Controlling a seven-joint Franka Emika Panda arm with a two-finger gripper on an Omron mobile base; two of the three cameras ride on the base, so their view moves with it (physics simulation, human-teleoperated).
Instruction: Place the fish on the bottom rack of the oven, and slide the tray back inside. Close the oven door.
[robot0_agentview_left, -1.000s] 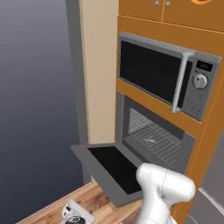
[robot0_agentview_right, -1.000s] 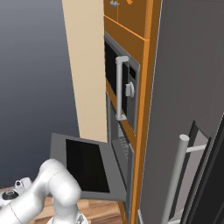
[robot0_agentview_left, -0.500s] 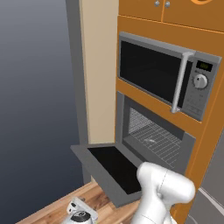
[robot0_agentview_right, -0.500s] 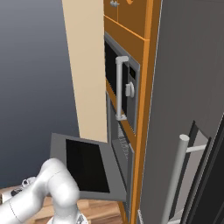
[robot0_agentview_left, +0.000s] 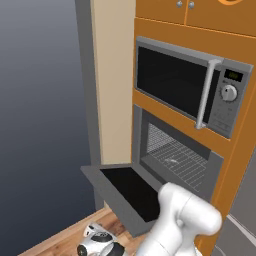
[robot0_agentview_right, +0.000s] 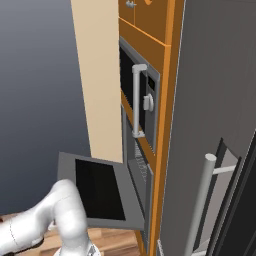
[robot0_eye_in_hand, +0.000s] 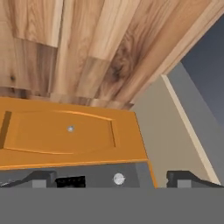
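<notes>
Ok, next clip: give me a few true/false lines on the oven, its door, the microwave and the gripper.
1. The oven door is dropped open. True.
2. The microwave sits below the oven. False: it sits above it.
3. A wire rack shows inside the oven. True.
4. The microwave door is hanging open. False: it is shut, its handle upright against the front.
5. The gripper is shut on the fish. False: its tips stand wide apart in the hand view, with nothing between them.
</notes>
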